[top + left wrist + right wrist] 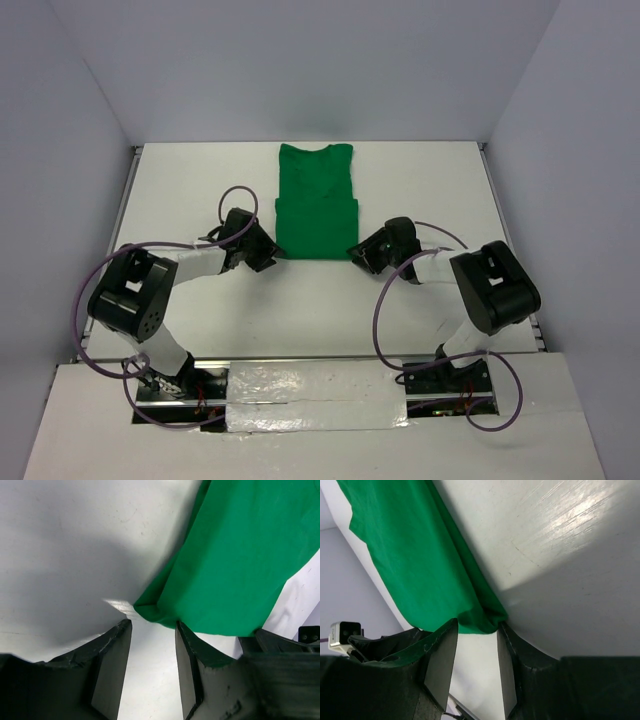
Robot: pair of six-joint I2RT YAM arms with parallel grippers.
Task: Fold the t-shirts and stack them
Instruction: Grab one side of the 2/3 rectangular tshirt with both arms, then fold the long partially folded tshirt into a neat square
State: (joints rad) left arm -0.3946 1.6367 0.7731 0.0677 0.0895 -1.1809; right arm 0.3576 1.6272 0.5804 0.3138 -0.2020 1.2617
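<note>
The bright green t-shirt (316, 205) lies flat on the white table (190, 190), its sides folded in to a narrow strip, collar at the far end. My left gripper (272, 256) is low at its near left corner and my right gripper (356, 252) at its near right corner. In the left wrist view the shirt's corner (150, 611) sits just beyond the left gripper (152, 626), whose jaws stand apart over bare table. In the right wrist view the shirt's bunched corner (480, 622) lies between the tips of the right gripper (477, 629), whose jaws are also apart.
Grey walls enclose the table on the left, back and right. A raised metal edge (130, 190) runs along the table's left side. Purple cables (380, 310) loop from both arms. The arm bases (170, 385) stand at the near edge.
</note>
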